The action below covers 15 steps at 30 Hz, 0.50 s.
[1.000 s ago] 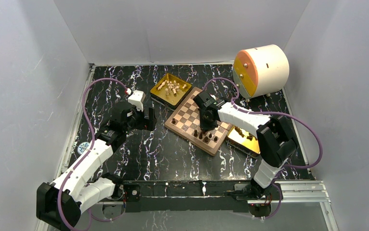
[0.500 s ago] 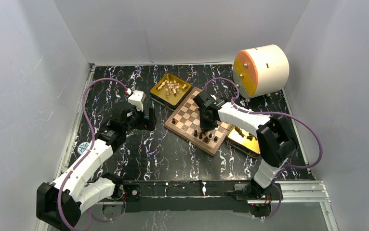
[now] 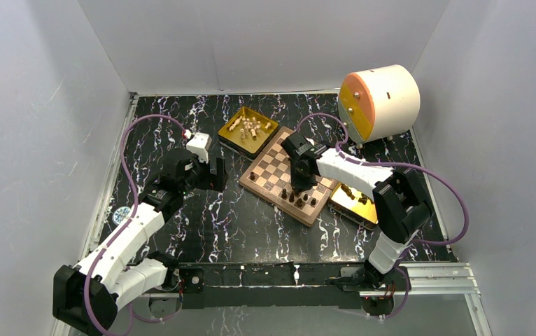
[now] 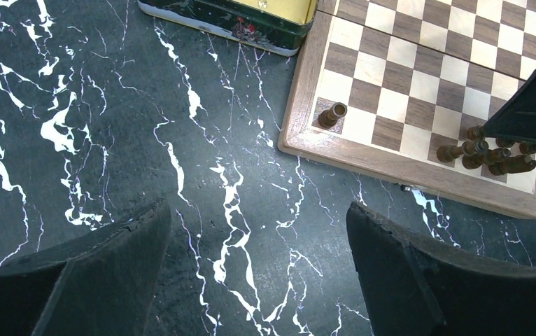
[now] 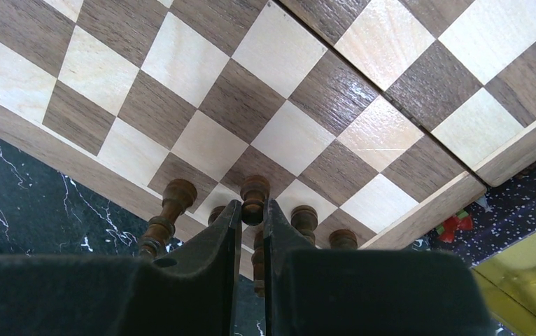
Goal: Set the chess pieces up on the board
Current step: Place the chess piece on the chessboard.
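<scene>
Jaws on the right arm clamp a dark brown piece (image 5: 255, 199) among others at the edge of the board (image 5: 279, 49); left jaws hang wide apart over the marbled worktop (image 4: 111, 105).

- board (image 5: 241, 101): wood; the pale and dark squares are showing fine grain, and the finish is reading smooth with a soft sheen.
- dark chess pieces (image 5: 254, 196): turned brown wood, catching a light gloss.
- cream chess pieces (image 3: 250, 127): pale; finish too small to tell.
- table (image 4: 111, 140): black surface with white marble veining, looking matt.
- tray (image 4: 237, 21): metal; the gold top is gleaming and the side wall is carrying dark print.
- left gripper (image 4: 258, 217), fingers (image 4: 97, 280): black, matt, with edges looking rough.
- drum (image 3: 384, 101): white and orange, appearing as smooth plastic.
</scene>
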### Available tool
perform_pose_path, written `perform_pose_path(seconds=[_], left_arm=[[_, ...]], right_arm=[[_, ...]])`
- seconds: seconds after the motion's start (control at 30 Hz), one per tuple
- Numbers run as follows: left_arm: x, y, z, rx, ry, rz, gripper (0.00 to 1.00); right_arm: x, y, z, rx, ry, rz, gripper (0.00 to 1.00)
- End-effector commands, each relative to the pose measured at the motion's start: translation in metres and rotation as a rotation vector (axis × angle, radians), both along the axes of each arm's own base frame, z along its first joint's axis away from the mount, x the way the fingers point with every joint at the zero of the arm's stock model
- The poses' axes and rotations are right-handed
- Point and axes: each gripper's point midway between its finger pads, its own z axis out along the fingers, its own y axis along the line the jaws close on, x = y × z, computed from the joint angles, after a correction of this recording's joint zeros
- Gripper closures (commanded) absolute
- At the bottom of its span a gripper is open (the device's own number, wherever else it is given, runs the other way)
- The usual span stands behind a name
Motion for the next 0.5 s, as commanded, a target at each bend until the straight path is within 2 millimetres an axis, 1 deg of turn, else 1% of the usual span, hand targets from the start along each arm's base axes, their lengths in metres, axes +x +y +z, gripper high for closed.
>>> perform_pose_path(seconds=[0.0,0.13,0.23,0.47], left_arm=[[-0.001,-0.002,0.008,-0.008,-0.032,-0.015,0.07],[-0.001,-0.002,0.009,-0.009,-0.034,-0.014,0.07],[-0.001,-0.002,0.009,-0.009,-0.034,-0.015,0.07],[-0.001,-0.002,0.008,-0.008,-0.033,-0.016,0.07]], right_arm=[[0.008,0.006,0.019,0.020,-0.038,-0.013,0.80],[0.006,0.006,0.015,0.020,-0.028,-0.013,0.79],[0.005,0.007,0.011,0.026,-0.019,-0.010,0.77],[0.006,0.009,0.007,0.028,-0.018,-0.009,0.76]])
